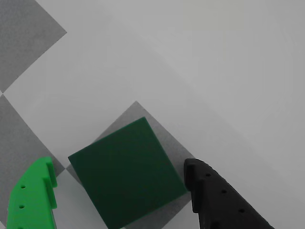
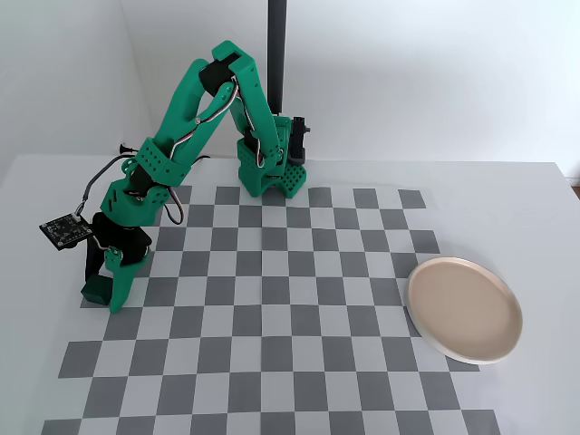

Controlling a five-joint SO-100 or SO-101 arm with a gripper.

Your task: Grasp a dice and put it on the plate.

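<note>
The dice [image 1: 126,174], a plain dark green cube, sits on the checkered mat between my two fingers in the wrist view. My gripper [image 1: 119,164] is open around it. The bright green finger [image 1: 33,198] stands clear of the cube's left side, and the black finger [image 1: 209,195] is close to its right corner. In the fixed view the dice [image 2: 93,292] lies at the mat's left edge with the gripper [image 2: 104,288] lowered over it. The beige-pink plate [image 2: 464,308] rests far off at the mat's right side with nothing on it.
The grey and white checkered mat [image 2: 272,308] covers the white table. The arm's base [image 2: 270,177] and a dark vertical post [image 2: 276,45] stand at the back. A small circuit board [image 2: 63,231] sticks out from the wrist to the left.
</note>
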